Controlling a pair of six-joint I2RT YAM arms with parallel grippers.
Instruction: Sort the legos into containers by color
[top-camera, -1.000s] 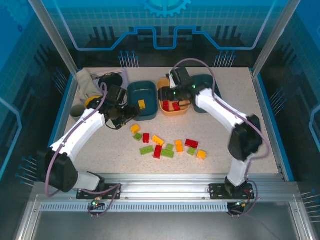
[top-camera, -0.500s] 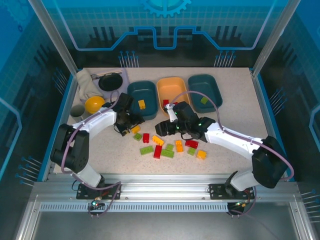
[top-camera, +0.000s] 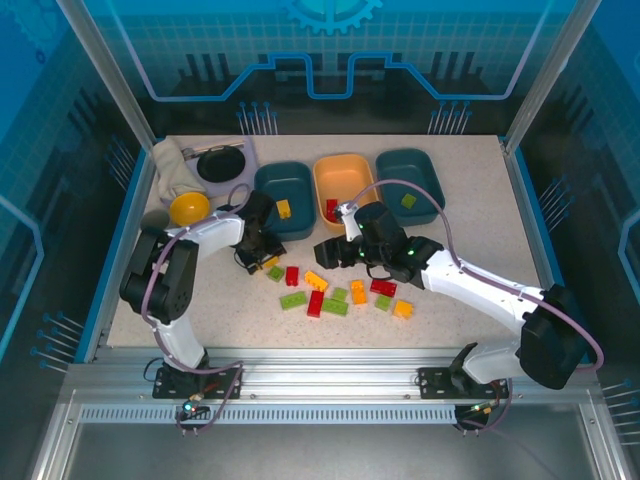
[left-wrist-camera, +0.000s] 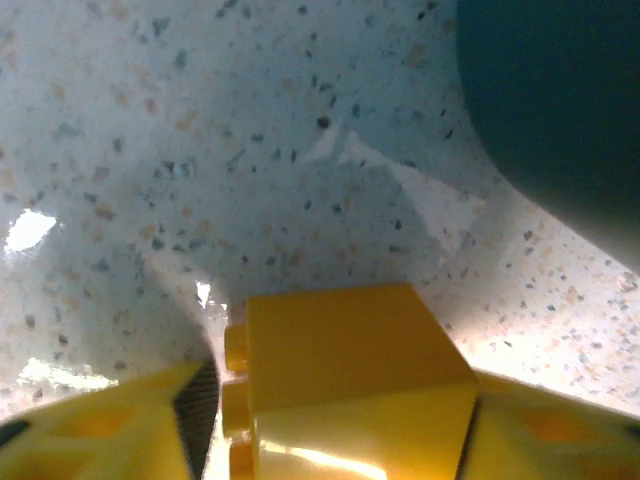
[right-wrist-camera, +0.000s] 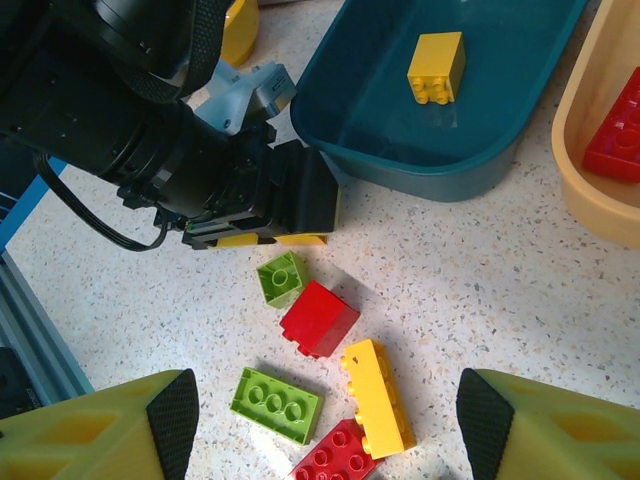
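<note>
A few legos (top-camera: 284, 208) are sorted into the trays (top-camera: 290, 185) at upper centre; about a dozen are left on the bench (top-camera: 250, 320) at mid-frame. A yellow lego (left-wrist-camera: 345, 370) is gripped by the left jaws beside the left tray; the right jaws are held open, empty.

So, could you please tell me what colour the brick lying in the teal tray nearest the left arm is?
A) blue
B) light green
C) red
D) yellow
D: in the right wrist view, a yellow brick lies on the floor of that dark teal tray, and the overhead camera shows the same colour there.
</note>
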